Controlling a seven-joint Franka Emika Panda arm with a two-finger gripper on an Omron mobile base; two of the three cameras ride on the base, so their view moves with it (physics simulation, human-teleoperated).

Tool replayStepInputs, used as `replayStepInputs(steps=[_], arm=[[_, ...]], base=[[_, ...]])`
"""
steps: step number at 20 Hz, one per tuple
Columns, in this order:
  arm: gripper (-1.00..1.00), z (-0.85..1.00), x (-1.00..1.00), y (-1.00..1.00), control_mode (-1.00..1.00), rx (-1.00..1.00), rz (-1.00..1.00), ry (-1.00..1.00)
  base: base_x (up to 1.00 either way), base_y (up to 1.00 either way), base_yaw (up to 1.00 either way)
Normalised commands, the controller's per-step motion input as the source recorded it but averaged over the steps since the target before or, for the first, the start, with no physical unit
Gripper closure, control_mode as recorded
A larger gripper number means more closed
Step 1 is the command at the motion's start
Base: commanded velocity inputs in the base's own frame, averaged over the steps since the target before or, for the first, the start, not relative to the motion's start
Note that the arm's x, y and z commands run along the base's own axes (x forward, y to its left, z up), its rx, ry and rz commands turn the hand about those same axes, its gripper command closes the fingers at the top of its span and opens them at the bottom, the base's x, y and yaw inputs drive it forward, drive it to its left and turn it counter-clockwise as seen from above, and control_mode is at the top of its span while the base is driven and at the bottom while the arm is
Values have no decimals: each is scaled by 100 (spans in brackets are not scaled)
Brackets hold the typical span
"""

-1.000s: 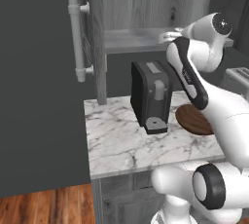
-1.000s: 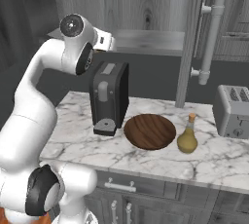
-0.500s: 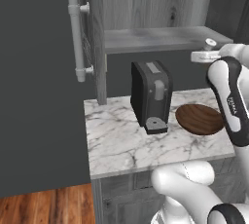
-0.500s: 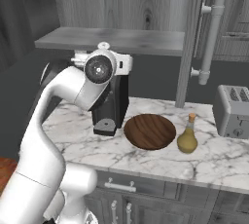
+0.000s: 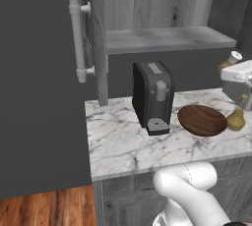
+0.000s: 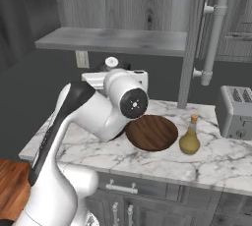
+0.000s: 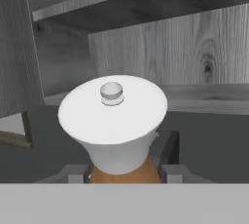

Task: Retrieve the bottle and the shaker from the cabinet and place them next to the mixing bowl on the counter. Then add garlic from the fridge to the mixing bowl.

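My gripper [image 7: 124,165] is shut on the shaker [image 7: 113,116], a brown-bodied shaker with a wide white cap that bulks large in the hand view. In the left base view the shaker [image 5: 229,62] hangs in the air above the right end of the counter, over the bottle [image 5: 236,120]. The dark wooden mixing bowl [image 6: 151,132] sits on the marble counter [image 6: 216,161]. Just right of the bowl stands the squat olive bottle [image 6: 189,137]. My hand [image 6: 116,79] hovers left of the bowl, with the shaker's cap [image 6: 111,62] peeking above it.
A black coffee machine [image 5: 152,97] stands left of the bowl. A toaster [image 6: 236,112] sits at the counter's right end. The open cabinet shelf [image 5: 162,38] runs above, and a tall dark door with a long handle [image 5: 76,38] rises at the left.
The arm has swung away from the cabinet shelf and out over the counter toward the bowl, carrying the shaker with it. Bowl and bottle have stayed put.
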Motion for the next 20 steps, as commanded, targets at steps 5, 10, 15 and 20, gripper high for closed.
replayStepInputs(steps=[5,10,15,20], arm=[[100,-13,-59,-20,-100,0,16,0],[100,-30,-58,-7,-100,-4,9,0],[100,-40,-52,-9,-100,-9,2,0],[100,-45,-41,-19,-100,-13,0,0]], base=[[0,0,0],[0,0,0],[0,0,0],[0,0,0]])
